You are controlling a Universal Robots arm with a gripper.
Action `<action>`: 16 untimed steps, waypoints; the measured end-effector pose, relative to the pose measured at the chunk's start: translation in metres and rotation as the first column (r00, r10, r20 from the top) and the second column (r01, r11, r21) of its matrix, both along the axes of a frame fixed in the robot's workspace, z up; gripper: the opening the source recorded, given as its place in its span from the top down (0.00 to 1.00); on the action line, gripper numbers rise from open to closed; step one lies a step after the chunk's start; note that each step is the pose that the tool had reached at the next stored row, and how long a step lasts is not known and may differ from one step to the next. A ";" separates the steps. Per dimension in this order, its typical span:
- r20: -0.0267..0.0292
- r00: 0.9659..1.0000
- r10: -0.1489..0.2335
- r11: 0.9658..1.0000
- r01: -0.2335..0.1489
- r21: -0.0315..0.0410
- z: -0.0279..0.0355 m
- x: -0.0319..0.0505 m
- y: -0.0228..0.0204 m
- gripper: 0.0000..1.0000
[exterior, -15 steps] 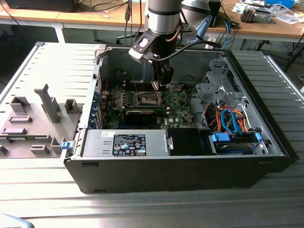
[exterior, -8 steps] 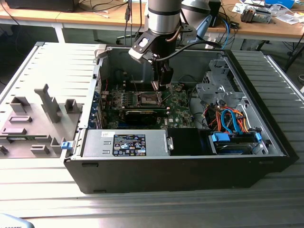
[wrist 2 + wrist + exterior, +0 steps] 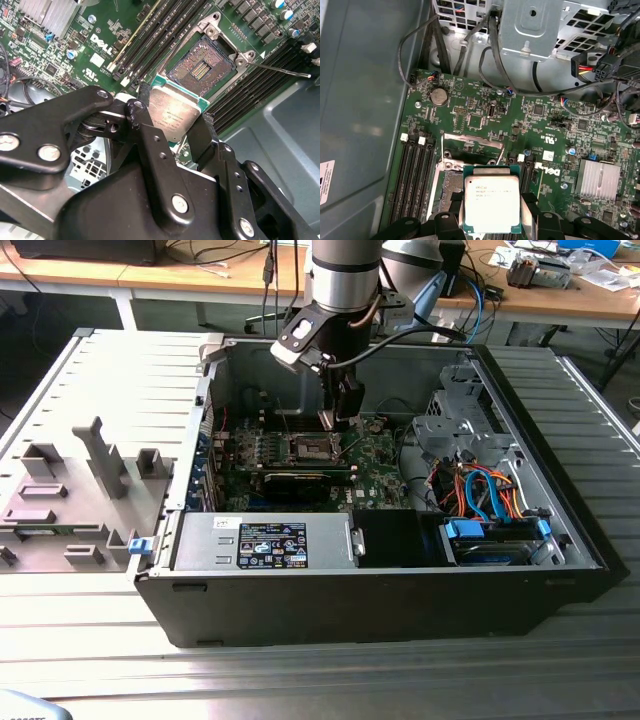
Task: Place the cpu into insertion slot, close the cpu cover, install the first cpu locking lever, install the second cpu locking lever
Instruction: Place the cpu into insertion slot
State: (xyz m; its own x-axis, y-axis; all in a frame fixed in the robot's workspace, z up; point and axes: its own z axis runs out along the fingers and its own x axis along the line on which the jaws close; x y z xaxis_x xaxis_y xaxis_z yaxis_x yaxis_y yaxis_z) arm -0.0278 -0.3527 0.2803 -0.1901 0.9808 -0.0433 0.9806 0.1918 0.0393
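Silver-grey cpu (image 3: 491, 204) is pinched between the black jaws, closed on it, just above the uncovered insertion slot (image 3: 201, 67).

The open computer case (image 3: 380, 605) is set on a ribbed grey metal table (image 3: 300, 680). A grey fixture tray (image 3: 60, 525) is placed beside it, on the exterior view's left.

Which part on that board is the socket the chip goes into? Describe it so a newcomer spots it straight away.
Inside the open computer case, find the green circuit board. The socket sits between two banks of long black memory slots, close to the chip held in the gripper. It alone is square, with a silvery rim and a dark centre.
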 end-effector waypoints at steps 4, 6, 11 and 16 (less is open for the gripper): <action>0.000 1.000 -0.003 1.000 0.003 0.000 0.0000 0.0000 0.0000 0.46; 0.000 1.000 -0.004 1.000 0.004 0.000 0.0000 0.0000 0.0000 0.46; 0.000 1.000 -0.008 1.000 0.008 0.000 0.0000 0.0000 0.0000 0.46; 0.000 1.000 -0.012 1.000 0.012 0.000 0.0000 0.0000 0.0000 0.46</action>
State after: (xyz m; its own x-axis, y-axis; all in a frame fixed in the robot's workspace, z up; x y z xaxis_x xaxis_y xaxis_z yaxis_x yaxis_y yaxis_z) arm -0.0278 -0.3527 0.2803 -0.1782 0.9830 -0.0434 0.9829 0.1799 0.0393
